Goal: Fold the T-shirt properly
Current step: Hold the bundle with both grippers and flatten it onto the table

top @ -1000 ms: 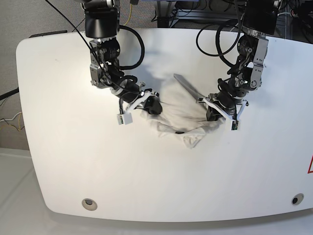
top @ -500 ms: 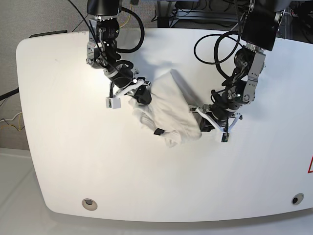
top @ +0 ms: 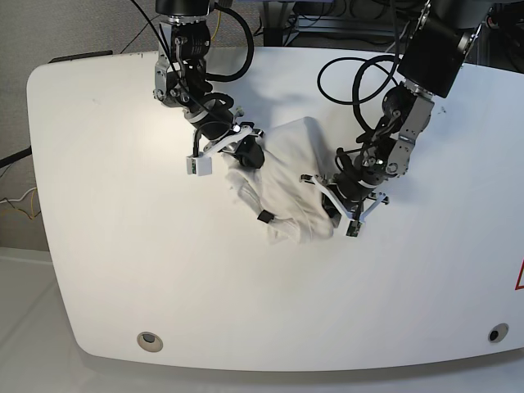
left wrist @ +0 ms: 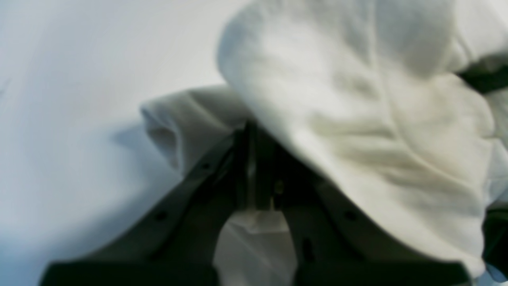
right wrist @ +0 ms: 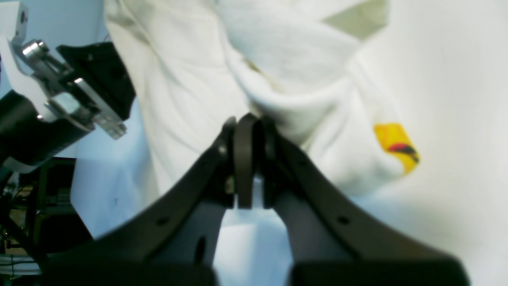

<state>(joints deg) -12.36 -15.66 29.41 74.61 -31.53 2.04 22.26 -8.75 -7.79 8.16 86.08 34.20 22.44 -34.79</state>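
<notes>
The white T-shirt [top: 286, 184] hangs as a narrow panel over the table's middle, held between both grippers. A small black tag [top: 264, 218] shows on its front edge. My right gripper [top: 248, 155] is at the panel's far left, and in the right wrist view it [right wrist: 248, 123] is shut on a fold of the T-shirt [right wrist: 190, 79], with a yellow print patch [right wrist: 397, 145] nearby. My left gripper [top: 327, 206] is at the panel's near right. In the left wrist view it [left wrist: 254, 131] is shut on the T-shirt [left wrist: 357, 119], which drapes over it.
The white table [top: 123, 262] has round holes near its front corners [top: 149, 340] [top: 497, 333]. Black cables [top: 352, 74] loop over the back. A red marking [top: 519, 278] sits at the right edge. The left arm's wrist [right wrist: 59, 107] shows in the right wrist view.
The left gripper has moved leftwards in the base view, towards the right gripper. The cloth, spread wide between them a second ago, now hangs as a narrower, smoother panel. Both grips have held.
</notes>
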